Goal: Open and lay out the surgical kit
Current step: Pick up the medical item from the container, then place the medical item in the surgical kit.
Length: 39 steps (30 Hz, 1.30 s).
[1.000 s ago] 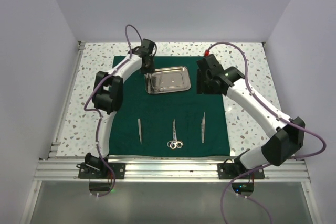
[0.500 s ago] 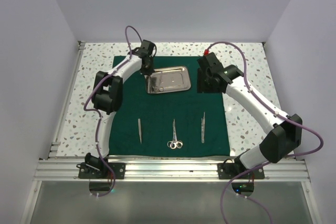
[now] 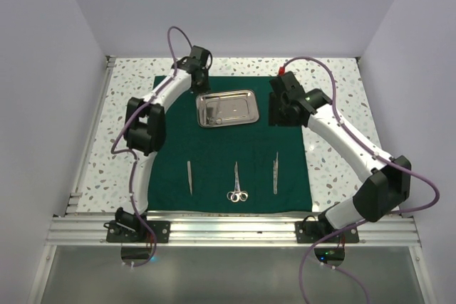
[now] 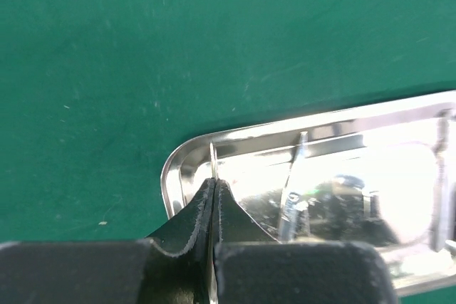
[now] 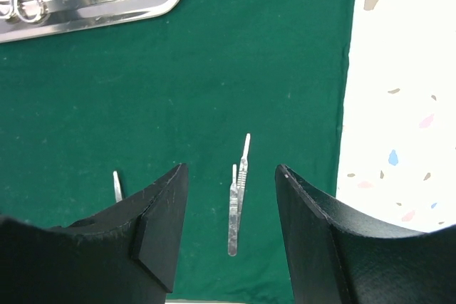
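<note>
The dark green cloth [image 3: 214, 151] lies spread flat on the table. The shiny steel tray [image 3: 228, 108] sits on its far half. One pair of tweezers [image 3: 189, 177], the scissors [image 3: 236, 184] and a pair of slim steel tools [image 3: 275, 172] lie in a row on the near half. My left gripper [image 3: 197, 82] is shut, just above the tray's far left corner [image 4: 187, 165]; a thin bright line shows between its pads. My right gripper [image 3: 276, 112] is open and empty beside the tray's right edge. In its wrist view it [image 5: 231, 170] hangs over the slim tools [image 5: 239, 201].
Speckled white table [image 3: 335, 97] surrounds the cloth on the left, right and back. White walls close in three sides. An aluminium rail [image 3: 235, 229] runs along the near edge by the arm bases. The cloth's right edge [image 5: 348, 105] shows in the right wrist view.
My left gripper has risen a little at the tray's far left corner. The tray has not moved and still lies slightly askew. My right gripper stayed about where it was.
</note>
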### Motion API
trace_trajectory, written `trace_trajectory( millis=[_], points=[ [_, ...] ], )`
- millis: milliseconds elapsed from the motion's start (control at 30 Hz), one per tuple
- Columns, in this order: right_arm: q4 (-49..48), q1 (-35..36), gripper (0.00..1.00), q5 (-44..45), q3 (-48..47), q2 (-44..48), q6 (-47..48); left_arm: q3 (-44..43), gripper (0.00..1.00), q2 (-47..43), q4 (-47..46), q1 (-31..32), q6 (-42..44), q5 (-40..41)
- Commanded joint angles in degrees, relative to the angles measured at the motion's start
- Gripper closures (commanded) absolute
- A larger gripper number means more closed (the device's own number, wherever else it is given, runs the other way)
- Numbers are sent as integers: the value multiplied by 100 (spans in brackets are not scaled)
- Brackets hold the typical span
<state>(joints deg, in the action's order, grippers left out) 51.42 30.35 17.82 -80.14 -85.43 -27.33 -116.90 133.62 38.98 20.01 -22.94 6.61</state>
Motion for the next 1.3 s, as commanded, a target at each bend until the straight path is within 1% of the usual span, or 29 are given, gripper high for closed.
trace_trajectory(
  millis=[0, 67, 133, 167, 200, 233, 267, 300, 367, 400, 467, 500, 567, 600, 667, 700, 900, 1100, 1167, 1200, 1267],
  points=[
    [-158, -29, 44, -130, 59, 299, 26, -439, 100, -705, 214, -23, 9, 16],
    [-185, -29, 44, -156, 103, 369, 35, -351, 100, -959, 268, -23, -35, 33],
    [-202, -20, 44, -192, 156, 430, 44, 34, 100, -1214, 268, -6, -140, 16],
    [-202, -29, 44, -209, 217, 500, 44, 236, 100, -1520, 233, 3, -175, 16],
    [-202, -20, 44, -244, 244, 544, 44, 734, 100, -1697, 137, 20, -245, 24],
    [-220, -20, 44, -262, 279, 588, 52, 1017, 100, -1882, 84, 73, -272, 50],
    [-229, -20, 44, -288, 358, 684, 44, 1307, 100, -2249, 14, 117, -307, 86],
    [-237, -29, 44, -332, 402, 738, 35, 1867, 100, -2436, -57, 213, -377, 190],
    [-255, -29, 44, -385, 542, 852, 17, 2450, 100, -2979, -110, 336, -465, 279],
    [-255, -20, 44, -420, 595, 974, 17, 3018, 100, -3165, -171, 415, -588, 331],
    [-246, -29, 44, -525, 753, 1124, 0, 3575, 100, -3673, -207, 635, -738, 437],
    [-246, -29, 45, -543, 806, 1186, -18, 4109, 100, -3825, -259, 705, -904, 481],
    [-220, -20, 45, -648, 973, 1414, -35, 4586, 100, -4263, -295, 855, -1071, 499],
    [-203, -29, 45, -675, 1026, 1519, -44, 5024, 100, -4396, -329, 890, -1229, 499],
    [-159, -29, 45, -727, 1192, 1783, -97, 5395, 100, -4764, -365, 996, -1362, 481],
    [-141, -29, 45, -736, 1254, 1871, -123, 5745, 100, -4880, -408, 1031, -1493, 481],
    [96, -20, 46, -798, 1641, 2609, -343, 6714, 100, -5460, -619, 1251, -1933, 490],
    [517, -29, 46, -754, 1730, 3084, -439, 7058, 100, -5505, -830, 1312, -2013, 578],
    [606, -20, 46, -693, 1721, 3163, -431, 7102, 95, -5487, -875, 1312, -2013, 613],
    [685, -20, 46, -684, 1721, 3233, -431, 7111, 85, -5487, -875, 1304, -2039, 631],
    [764, -29, 46, -649, 1730, 3278, -440, 7111, 74, -5478, -884, 1312, -2039, 622]
  ],
)
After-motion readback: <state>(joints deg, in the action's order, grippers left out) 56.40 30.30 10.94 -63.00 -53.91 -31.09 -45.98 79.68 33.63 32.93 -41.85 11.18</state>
